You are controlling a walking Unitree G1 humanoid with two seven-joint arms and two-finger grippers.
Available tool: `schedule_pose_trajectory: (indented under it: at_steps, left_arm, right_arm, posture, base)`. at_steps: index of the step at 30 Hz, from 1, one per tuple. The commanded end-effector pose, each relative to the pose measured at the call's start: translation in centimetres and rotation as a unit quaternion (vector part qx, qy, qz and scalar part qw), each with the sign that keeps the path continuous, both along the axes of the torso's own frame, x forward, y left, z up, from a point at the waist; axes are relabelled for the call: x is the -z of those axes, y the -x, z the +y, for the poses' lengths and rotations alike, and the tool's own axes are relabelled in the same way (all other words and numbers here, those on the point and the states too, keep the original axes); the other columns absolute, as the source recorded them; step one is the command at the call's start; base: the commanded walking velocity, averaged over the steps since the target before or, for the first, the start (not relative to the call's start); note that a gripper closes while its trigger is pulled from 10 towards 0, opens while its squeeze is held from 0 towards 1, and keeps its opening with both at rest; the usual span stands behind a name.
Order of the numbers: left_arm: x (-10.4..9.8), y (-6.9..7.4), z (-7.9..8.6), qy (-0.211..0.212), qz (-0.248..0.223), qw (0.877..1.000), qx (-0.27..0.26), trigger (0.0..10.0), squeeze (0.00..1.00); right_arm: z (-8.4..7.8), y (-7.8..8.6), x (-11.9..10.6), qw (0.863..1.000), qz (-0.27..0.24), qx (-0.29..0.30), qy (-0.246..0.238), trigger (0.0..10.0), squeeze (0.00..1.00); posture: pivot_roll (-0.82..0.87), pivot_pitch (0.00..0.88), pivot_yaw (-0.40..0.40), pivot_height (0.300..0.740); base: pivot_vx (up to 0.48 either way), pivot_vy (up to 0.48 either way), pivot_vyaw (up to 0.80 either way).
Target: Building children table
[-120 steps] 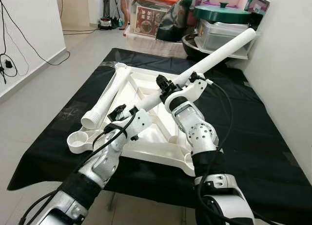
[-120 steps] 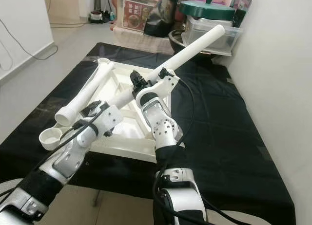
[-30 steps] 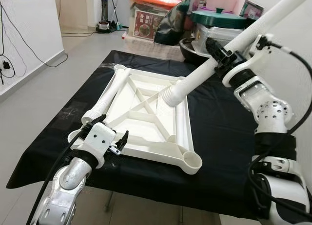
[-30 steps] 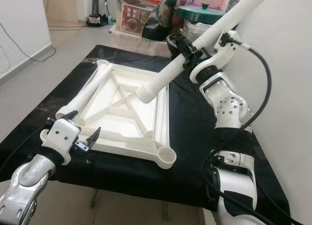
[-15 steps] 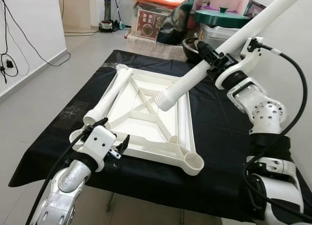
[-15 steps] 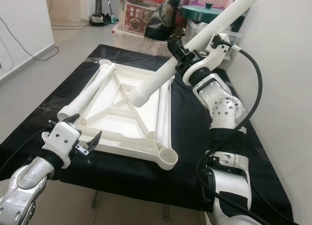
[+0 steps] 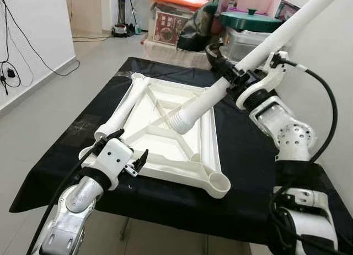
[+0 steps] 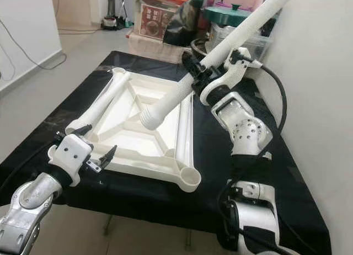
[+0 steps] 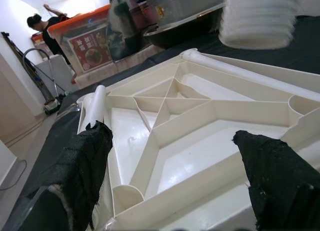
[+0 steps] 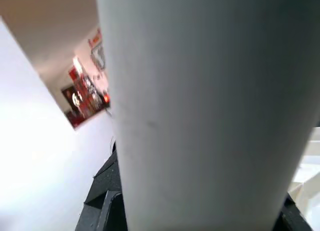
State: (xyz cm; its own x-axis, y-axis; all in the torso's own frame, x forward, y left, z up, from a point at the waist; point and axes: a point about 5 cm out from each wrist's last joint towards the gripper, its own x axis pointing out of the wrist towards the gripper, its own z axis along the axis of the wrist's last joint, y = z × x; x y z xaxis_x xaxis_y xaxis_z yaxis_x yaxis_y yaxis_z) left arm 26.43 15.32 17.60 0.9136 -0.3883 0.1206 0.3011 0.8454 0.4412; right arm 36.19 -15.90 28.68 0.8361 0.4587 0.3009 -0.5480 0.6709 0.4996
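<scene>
The left hand (image 7: 126,155) hangs at the near left corner of the top (image 7: 165,134), its fingers spread wide and holding nothing. The top is white and lies upside down on a black cloth (image 7: 259,172) on the table, so its ribs and round corner cups face up. One leg (image 7: 122,109) is already lying along the left side of the top, with its far end by the far left cup. The right hand (image 7: 234,81) is pinched around a second leg (image 7: 248,59). This leg slants in the air, its ridged end (image 7: 179,121) low over the middle of the top and its other end high by the right wall. I think the step now is to put this leg into a cup, maybe the empty cup (image 7: 218,183) at the near right corner. To do it well, the leg should be tipped more upright first, and the ridged end brought right over the cup's hole. Then it should go straight down and be pushed or twisted in. The left hand could press on the rim so the top does not slide. The long leg should stay away from the wall and the bins (image 7: 251,31) at the far edge.
</scene>
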Motion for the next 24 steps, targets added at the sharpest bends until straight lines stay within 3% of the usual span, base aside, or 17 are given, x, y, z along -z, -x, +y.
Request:
schedule_pose_trajectory:
  at_steps: [1, 8, 10, 16, 18, 24]
  left_arm:
    - [0.5, 0.2, 0.1, -0.009, 0.011, 1.000, 0.005, 10.0, 0.00]
    - [0.3, 0.5, 1.8, -0.004, 0.010, 1.000, -0.025, 10.0, 0.00]
    - [0.4, 0.6, 2.0, -0.001, 0.009, 0.999, -0.034, 10.0, 0.00]
    - [0.4, 0.8, 2.2, 0.027, 0.014, 0.998, -0.048, 10.0, 0.00]
    - [0.6, 1.3, 2.5, 0.067, 0.030, 0.996, -0.054, 10.0, 0.00]
    - [0.8, 1.5, 1.9, 0.080, 0.043, 0.995, -0.049, 10.0, 0.00]
  right_arm:
    - [-0.9, 0.6, -0.6, 0.999, -0.032, 0.006, 0.038, 0.0, 0.00]
    - [-3.5, 2.9, 0.2, 0.984, -0.054, 0.007, 0.170, 0.0, 0.00]
    - [-4.0, 3.4, 0.8, 0.981, -0.050, 0.017, 0.186, 0.0, 0.00]
    - [-4.5, 5.1, 2.1, 0.978, -0.041, 0.031, 0.201, 0.0, 0.00]
    - [-3.7, 6.6, 4.1, 0.979, -0.027, 0.049, 0.197, 0.0, 0.00]
    - [-2.2, 7.0, 5.6, 0.982, -0.016, 0.067, 0.176, 0.0, 0.00]
  posture:
    - [0.09, 0.000, -0.155, 0.740]
    - [0.07, 0.000, -0.175, 0.740]
    - [0.06, 0.000, -0.177, 0.740]
    - [0.06, 0.000, -0.168, 0.740]
    - [0.04, 0.000, -0.148, 0.740]
    - [0.06, 0.000, -0.149, 0.740]
  base:
    - [0.000, 0.000, 0.00]
    - [0.000, 0.000, 0.00]
    - [0.000, 0.000, 0.00]
    - [0.000, 0.000, 0.00]
    - [0.000, 0.000, 0.00]
    - [0.000, 0.000, 0.00]
